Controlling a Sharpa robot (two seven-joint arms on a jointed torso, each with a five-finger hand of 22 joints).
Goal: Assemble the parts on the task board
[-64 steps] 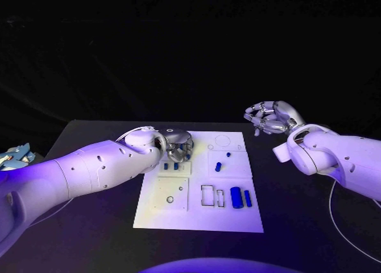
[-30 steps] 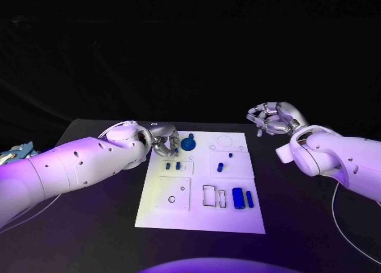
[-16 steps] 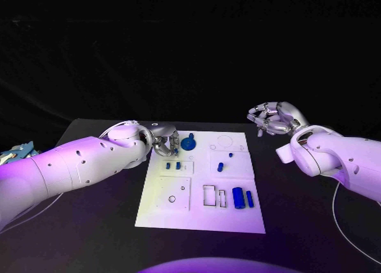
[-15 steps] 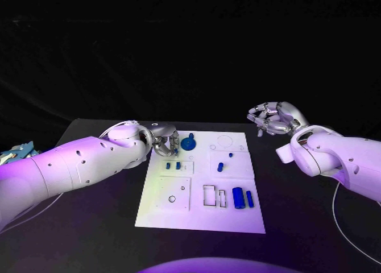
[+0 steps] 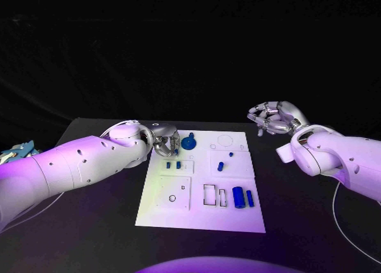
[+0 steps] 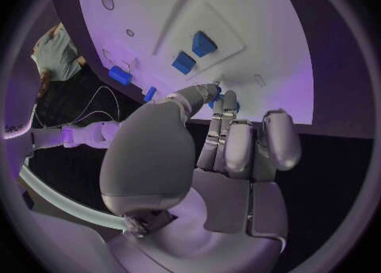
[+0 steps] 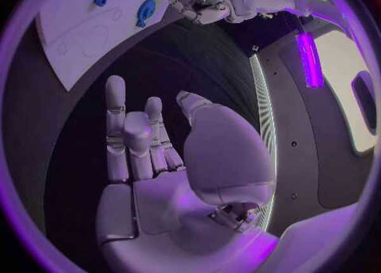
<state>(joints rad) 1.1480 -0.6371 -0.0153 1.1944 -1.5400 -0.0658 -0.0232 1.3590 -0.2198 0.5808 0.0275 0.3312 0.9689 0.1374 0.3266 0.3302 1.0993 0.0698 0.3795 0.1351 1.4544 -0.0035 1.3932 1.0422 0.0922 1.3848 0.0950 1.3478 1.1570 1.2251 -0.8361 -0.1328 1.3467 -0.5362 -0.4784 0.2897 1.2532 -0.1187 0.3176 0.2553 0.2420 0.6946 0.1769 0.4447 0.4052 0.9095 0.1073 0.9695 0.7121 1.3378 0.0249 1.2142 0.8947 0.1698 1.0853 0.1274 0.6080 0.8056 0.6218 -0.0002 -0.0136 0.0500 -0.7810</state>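
Overhead, black table [image 5: 92, 227], dark backdrop [image 5: 190, 57]

White board [image 5: 201, 213] on a black tabletop [image 5: 92, 227], marked with thin dark outlines of circles and rectangles. Blue round disc [image 5: 188, 143] near the far edge. Small blue pegs [image 5: 173, 165] in a pair, two more blue bits [image 5: 222, 165] mid-board, and two deeper blue cylinders [image 5: 242, 197] side by side. Silver left robot hand [image 5: 166, 142] on a white arm [image 5: 67, 168]. Silver right robot hand [image 5: 272, 118] on a white arm [image 5: 338, 159]. Black backdrop behind.
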